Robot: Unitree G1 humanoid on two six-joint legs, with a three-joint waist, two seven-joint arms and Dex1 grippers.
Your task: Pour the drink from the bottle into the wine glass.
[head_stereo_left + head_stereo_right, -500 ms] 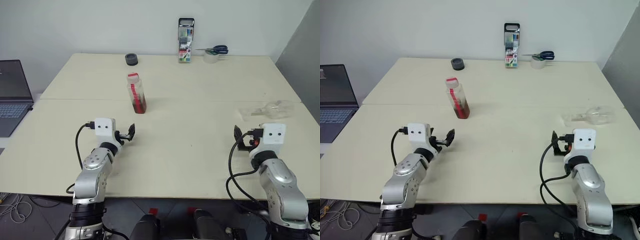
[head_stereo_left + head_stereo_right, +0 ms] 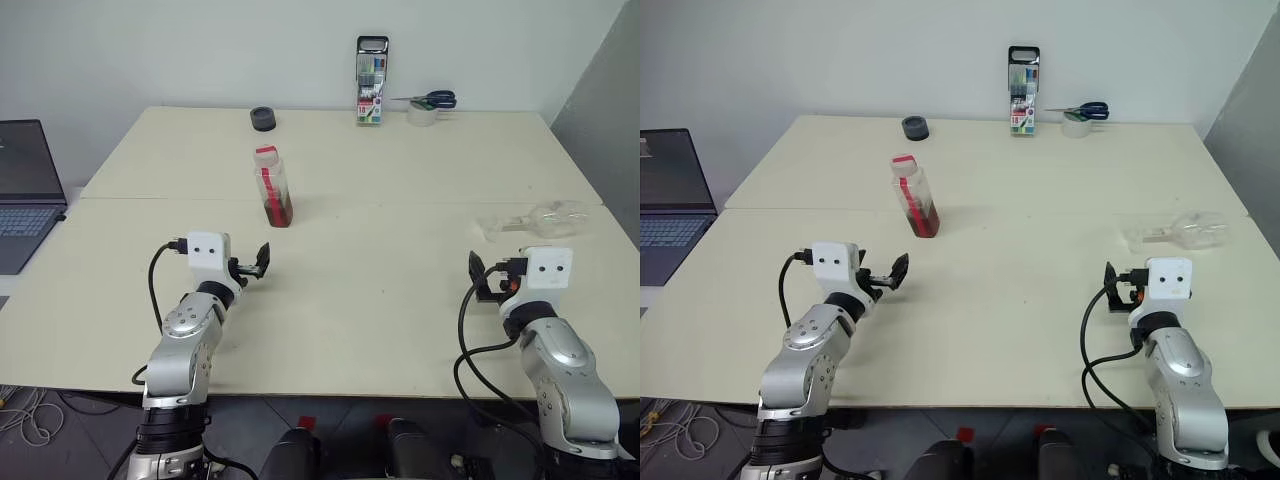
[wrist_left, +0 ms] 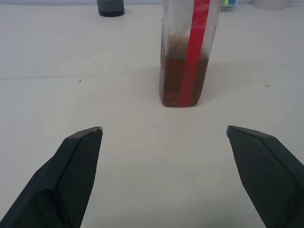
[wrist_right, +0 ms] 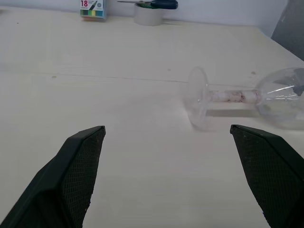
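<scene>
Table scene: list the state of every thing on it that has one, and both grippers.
Clear squarish plastic bottle with red label strip: upright, red-and-white cap on.
Amber-brown drink: in the bottle's lower part.
Clear stemmed wine glass: lying on its side, empty.
Left gripper: open, empty, facing the bottle.
Right gripper: open, empty, facing the glass.
</scene>
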